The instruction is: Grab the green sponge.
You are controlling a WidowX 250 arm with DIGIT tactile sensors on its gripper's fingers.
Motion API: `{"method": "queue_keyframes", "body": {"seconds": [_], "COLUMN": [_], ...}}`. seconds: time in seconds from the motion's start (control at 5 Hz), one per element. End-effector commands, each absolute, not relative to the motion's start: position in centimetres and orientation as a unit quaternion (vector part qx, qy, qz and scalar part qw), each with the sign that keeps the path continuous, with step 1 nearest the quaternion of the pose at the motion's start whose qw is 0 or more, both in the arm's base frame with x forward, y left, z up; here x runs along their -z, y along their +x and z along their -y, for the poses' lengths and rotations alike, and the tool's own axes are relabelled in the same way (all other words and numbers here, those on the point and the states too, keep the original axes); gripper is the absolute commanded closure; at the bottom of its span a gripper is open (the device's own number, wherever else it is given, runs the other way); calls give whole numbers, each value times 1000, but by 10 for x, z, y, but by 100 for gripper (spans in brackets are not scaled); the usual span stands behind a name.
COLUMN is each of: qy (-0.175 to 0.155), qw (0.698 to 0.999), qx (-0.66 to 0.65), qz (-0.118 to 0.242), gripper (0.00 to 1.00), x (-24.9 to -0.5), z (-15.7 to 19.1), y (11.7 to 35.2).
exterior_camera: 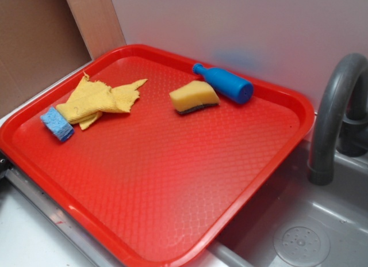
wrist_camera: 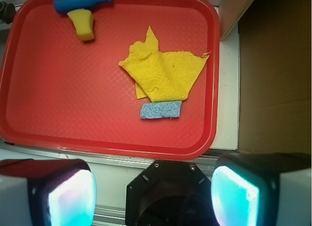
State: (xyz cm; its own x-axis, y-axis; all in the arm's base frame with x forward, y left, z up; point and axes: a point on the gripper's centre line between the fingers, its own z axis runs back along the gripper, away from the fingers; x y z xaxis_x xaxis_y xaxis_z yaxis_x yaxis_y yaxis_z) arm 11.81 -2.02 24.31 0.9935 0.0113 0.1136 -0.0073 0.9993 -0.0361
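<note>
At 11 o'clock on red plastic tray (wrist_camera: 204, 89), yellow foam green sponge (wrist_camera: 84, 23) touches blue bottle (wrist_camera: 80, 1); soft, light, squashy, pinch curved sides. My gripper (wrist_camera: 153, 187) gapes empty.

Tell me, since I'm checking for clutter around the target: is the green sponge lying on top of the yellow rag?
No, the green sponge sits apart from the yellow rag, directly on the red tray beside the blue bottle.
</note>
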Motion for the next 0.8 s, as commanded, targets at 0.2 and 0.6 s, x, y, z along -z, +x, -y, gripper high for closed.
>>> {"method": "queue_keyframes", "body": {"seconds": [0.2, 0.6], "qy": [-30, -29], "qw": [998, 997], "qx": [1, 16], "qz": [62, 70], "gripper": [0, 0], "x": [-242, -223], "z": [32, 79], "y": [125, 177]}}
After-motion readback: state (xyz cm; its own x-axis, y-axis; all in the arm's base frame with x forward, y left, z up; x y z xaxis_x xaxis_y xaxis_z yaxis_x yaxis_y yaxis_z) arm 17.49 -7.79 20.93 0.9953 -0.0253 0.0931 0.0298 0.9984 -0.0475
